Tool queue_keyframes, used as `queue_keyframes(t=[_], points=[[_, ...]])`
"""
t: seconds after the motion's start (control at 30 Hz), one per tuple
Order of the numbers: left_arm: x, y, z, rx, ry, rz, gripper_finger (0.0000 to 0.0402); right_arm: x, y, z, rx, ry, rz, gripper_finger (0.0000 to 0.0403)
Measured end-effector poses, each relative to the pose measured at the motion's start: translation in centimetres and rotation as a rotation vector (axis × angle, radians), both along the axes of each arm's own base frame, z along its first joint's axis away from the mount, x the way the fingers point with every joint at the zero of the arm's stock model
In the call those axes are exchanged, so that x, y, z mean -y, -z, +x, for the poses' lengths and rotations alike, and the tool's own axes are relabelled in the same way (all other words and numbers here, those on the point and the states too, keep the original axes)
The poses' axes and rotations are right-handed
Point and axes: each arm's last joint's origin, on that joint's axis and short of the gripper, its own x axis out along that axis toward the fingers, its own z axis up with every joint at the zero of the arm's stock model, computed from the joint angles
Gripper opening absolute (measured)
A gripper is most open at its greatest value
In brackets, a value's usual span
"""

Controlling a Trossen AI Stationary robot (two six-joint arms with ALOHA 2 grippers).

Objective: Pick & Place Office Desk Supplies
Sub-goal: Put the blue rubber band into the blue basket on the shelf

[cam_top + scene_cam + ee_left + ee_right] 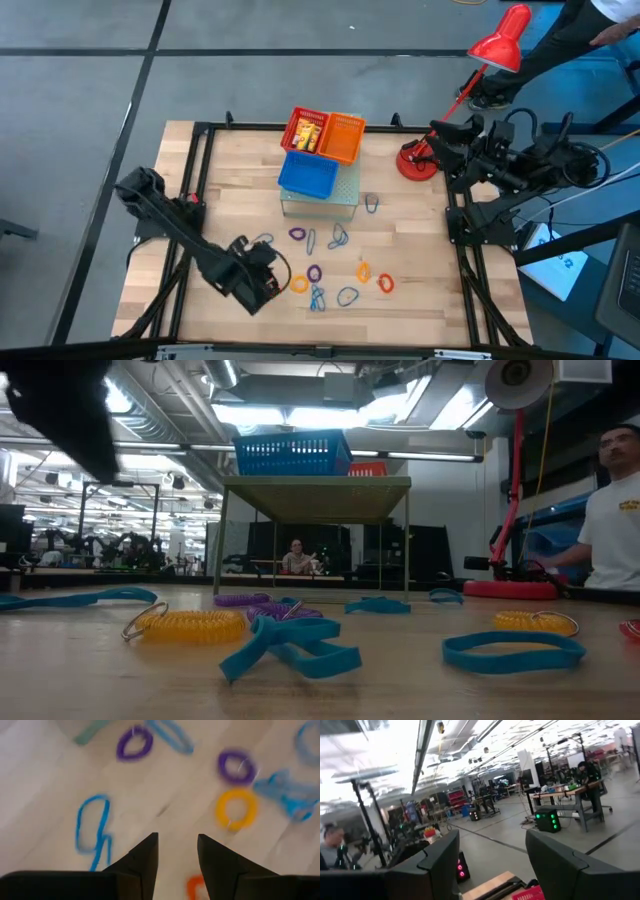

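Plywood tabletop [230,180] carries the scattered loops [340,238], spread from its centre toward six o'clock, below the blue basket [308,176]. Nearest the left gripper [268,283] lies a thin blue loop, at about twelve o'clock from it in the overhead picture, with a yellow coil farther off at about four. Its jaws stand part open and hold nothing. To grip well, centre the fingers over one loop's edge, descend squarely, avoid neighbours. The right gripper [492,865] waits at the table's two o'clock corner, part open and empty.
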Motion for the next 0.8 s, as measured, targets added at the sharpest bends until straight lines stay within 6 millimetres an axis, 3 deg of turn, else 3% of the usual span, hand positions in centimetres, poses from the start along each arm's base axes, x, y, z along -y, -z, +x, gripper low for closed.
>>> queue_keyframes(t=[0.1,0.27,0.37,0.53,0.67,0.8], points=[[-2.0,0.1,-2.1,0.117,-0.031,-0.033,0.0132,-0.2,-0.2,0.4,0.032,-0.009,0.027,0.0231],[-4.9,1.6,-6.7,0.093,0.061,-0.209,0.0132,-0.4,0.1,1.0,0.033,-0.019,0.057,0.0231],[-6.2,2.8,-8.5,0.127,0.066,-0.306,0.0132,-0.6,0.2,1.4,0.035,-0.021,0.081,0.0231],[-7.1,3.4,-9.6,0.129,0.056,-0.286,0.0132,-0.8,0.4,1.9,0.041,-0.028,0.117,0.0231],[-8.0,4.7,-10.1,-0.031,-0.030,-0.214,0.0132,-0.9,0.6,2.3,0.034,-0.031,0.123,0.0231],[-8.0,5.1,-9.5,-0.053,-0.048,-0.237,0.0132,-1.1,0.7,2.6,0.023,-0.030,0.119,0.0231]])
